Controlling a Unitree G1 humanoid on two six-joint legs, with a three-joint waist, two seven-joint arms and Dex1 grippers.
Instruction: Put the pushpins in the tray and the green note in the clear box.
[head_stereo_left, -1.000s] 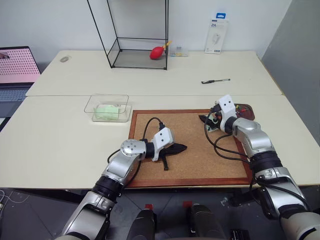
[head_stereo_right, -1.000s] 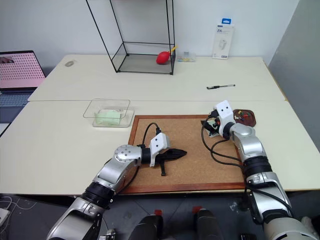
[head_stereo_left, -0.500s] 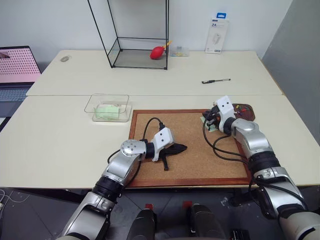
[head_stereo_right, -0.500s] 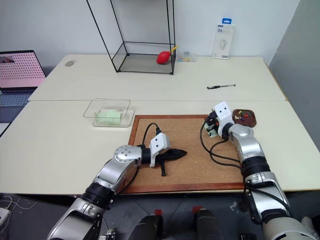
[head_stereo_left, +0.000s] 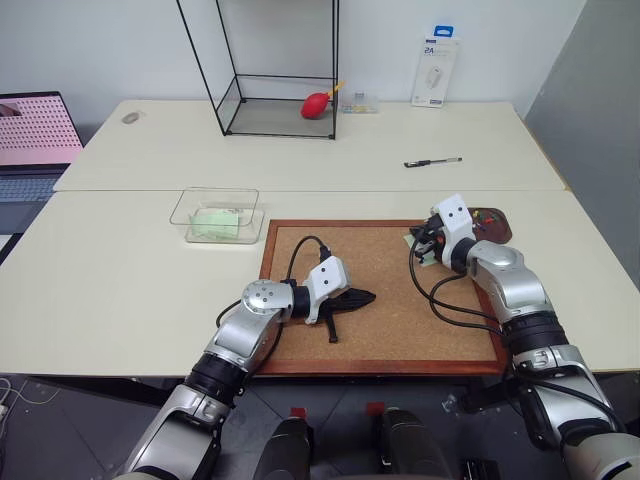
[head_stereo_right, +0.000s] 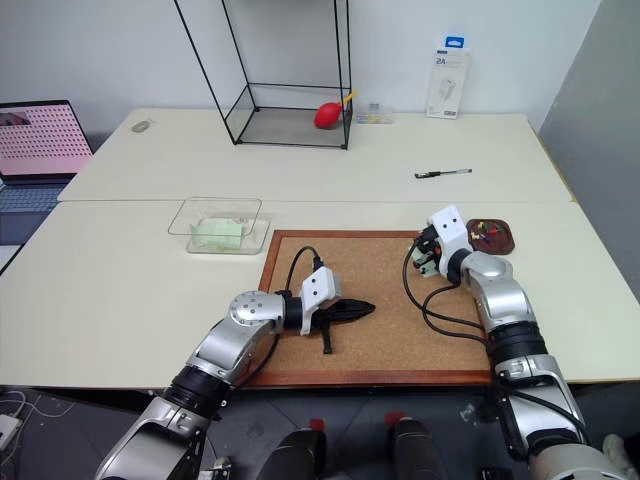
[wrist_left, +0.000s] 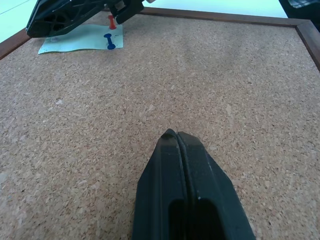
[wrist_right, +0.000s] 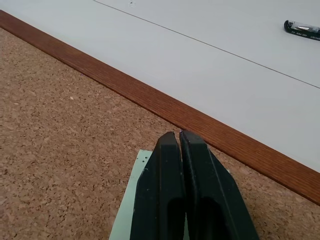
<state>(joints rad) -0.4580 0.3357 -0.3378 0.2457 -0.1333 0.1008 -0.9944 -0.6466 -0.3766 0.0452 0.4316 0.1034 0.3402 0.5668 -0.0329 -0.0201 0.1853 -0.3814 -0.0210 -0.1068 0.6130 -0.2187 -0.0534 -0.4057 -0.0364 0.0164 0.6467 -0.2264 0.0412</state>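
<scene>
Lying on the pale table, the corkboard carries both grippers. At its middle, the left gripper is closed and empty. At its far right corner, the right gripper is pressed closed over the green note, where a red pushpin and a blue pushpin stand. Just beyond that corner sits the tray; off the corkboard's far left corner, the clear box holds green paper.

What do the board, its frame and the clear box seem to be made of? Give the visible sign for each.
Board: looks like cork, matte, with a speckled, granular brown surface.
Frame: probably wood or wood-look veneer, a smooth reddish-brown strip with faint grain.
Clear box: seemingly transparent plastic, glossy; the table and a pale green note show through its walls.
</scene>
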